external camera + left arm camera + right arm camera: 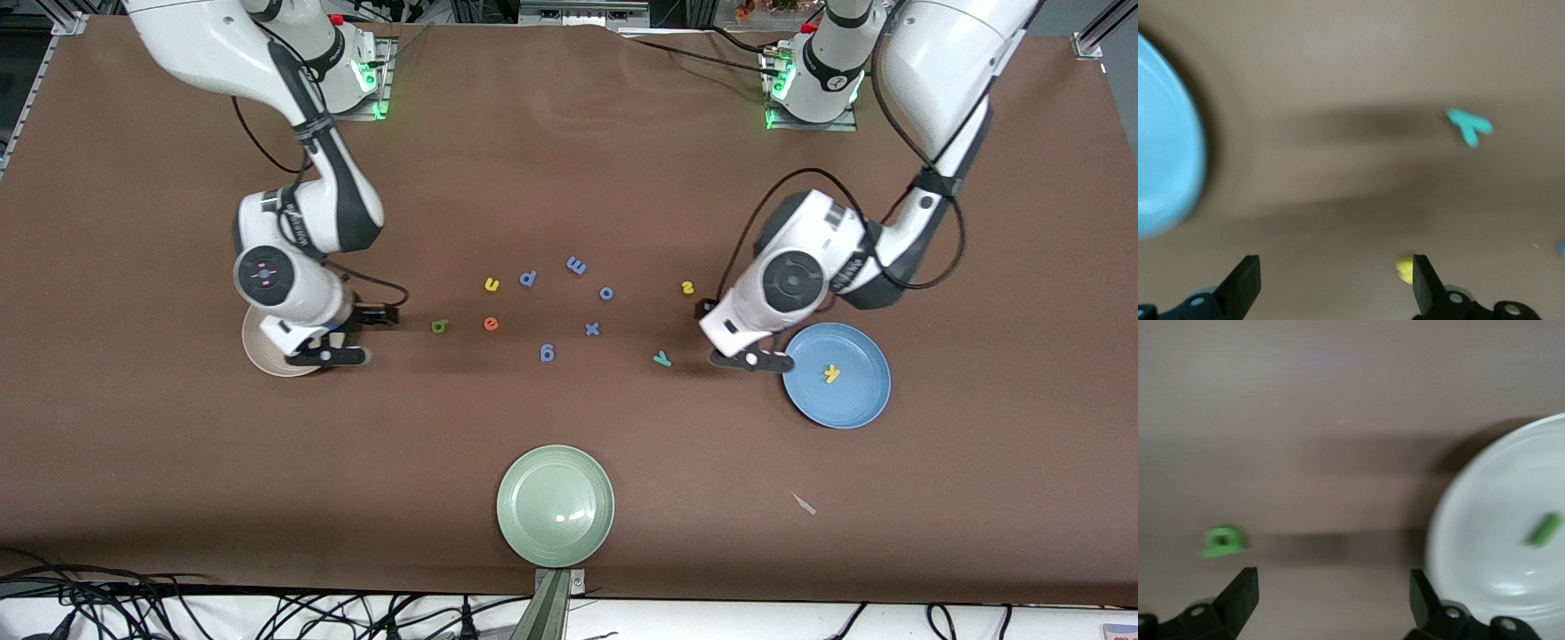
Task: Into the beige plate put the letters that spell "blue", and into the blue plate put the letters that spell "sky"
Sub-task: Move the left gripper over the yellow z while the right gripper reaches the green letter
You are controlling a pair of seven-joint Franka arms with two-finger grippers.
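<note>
Surface: a brown cloth-covered worktop [569, 160], the two arm bases along its top edge, cables along the lower edge.
Left pincer [752, 360]: well above the worktop beside the blue plate [858, 404]; jaws wide apart, nothing between them.
Right pincer [326, 356]: low at the edge of the beige plate [260, 348]; jaws spread and empty.
Blue plate contents: one yellow "k" [831, 373].
Beige plate contents: one green "l" [1545, 529], seen only from the right wrist.
"sky" letters left out: teal "y" [662, 359] just beside the left pincer; yellow "s" [687, 287] farther from the front camera than the "y".
"blue" letters left out: green "b" [439, 326] near the right pincer; orange "e" [491, 324] beside it; yellow "u" [492, 284] farther from the front camera than the "e".
Step in hand, as I judge it: each arm has a first letter placed and needs its next one, "s" for the left, "b" for the right.
Doing it well: centre the open jaws over the letter, descend until the tips meet the cloth, close across the narrow width, lift straight before swinging to the plate.
Risk: thin foam can slip or be pushed aside by a fingertip.
Count, plates: three, counting the pale green plate [556, 505].
Count, task letters: seven, two placed.
Count, blue-purple letters [591, 328]: five, to be ignored.
</note>
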